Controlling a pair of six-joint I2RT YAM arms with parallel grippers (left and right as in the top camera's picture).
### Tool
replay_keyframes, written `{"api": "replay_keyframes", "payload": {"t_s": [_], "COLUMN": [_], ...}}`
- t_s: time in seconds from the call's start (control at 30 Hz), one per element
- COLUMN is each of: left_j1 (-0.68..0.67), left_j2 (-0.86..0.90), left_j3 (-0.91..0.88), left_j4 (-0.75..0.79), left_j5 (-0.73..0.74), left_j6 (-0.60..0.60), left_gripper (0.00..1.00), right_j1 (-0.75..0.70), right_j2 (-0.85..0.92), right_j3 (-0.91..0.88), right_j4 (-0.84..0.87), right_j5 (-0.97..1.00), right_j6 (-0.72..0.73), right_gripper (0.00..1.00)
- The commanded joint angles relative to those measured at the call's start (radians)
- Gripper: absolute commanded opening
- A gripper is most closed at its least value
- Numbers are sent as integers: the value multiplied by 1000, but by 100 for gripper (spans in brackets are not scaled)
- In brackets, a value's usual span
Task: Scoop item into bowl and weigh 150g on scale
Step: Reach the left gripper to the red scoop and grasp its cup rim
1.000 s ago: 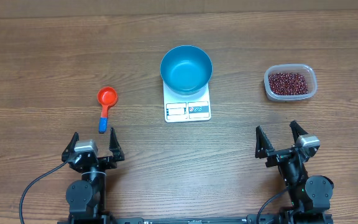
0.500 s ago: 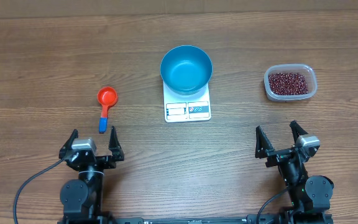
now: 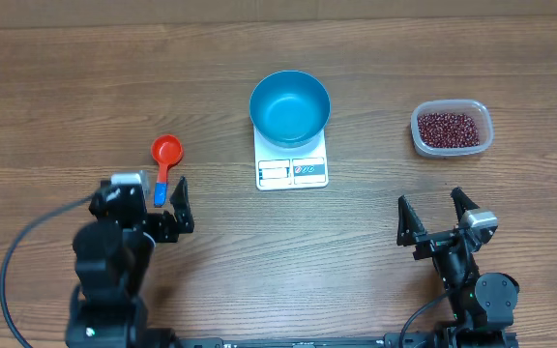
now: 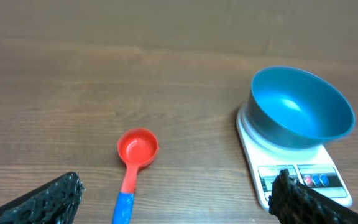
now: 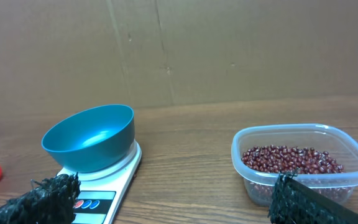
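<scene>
Both the left gripper [image 3: 146, 196] and right gripper [image 3: 437, 215] gape empty, so the left should pinch the red plastic scoop [image 3: 163, 166], left of the flat white scale [image 3: 292, 169], squarely across its blue handle [image 3: 160, 192] before reaching the maroon beans [image 3: 447, 128] in the clear tub [image 3: 487, 130] right of it.

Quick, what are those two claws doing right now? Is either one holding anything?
Left gripper: jaws wide open, holding nothing.
Right gripper: jaws wide open, holding nothing.
</scene>
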Motion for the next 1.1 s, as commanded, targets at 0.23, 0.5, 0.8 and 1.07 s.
{"api": "replay_keyframes", "payload": {"t_s": [0.23,0.5,0.8,1.07], "left_j1": [7,7,43,184], "left_j2": [369,609,722,909], "left_j3": [508,731,732,732], "left_j4": [-407,-532,-482,-441], "left_j5": [165,207,230,232], "left_j6": [71,118,94,34], "left_gripper": [100,99,100,96], "right_j1": [6,6,6,6], "right_j2": [-12,-12,-12,-12], "right_j3": [-11,-11,-11,-11], "right_j4": [3,3,3,3], "right_j5": [10,10,10,10], "right_j6": [7,7,7,7], "right_gripper": [100,100,100,100]}}
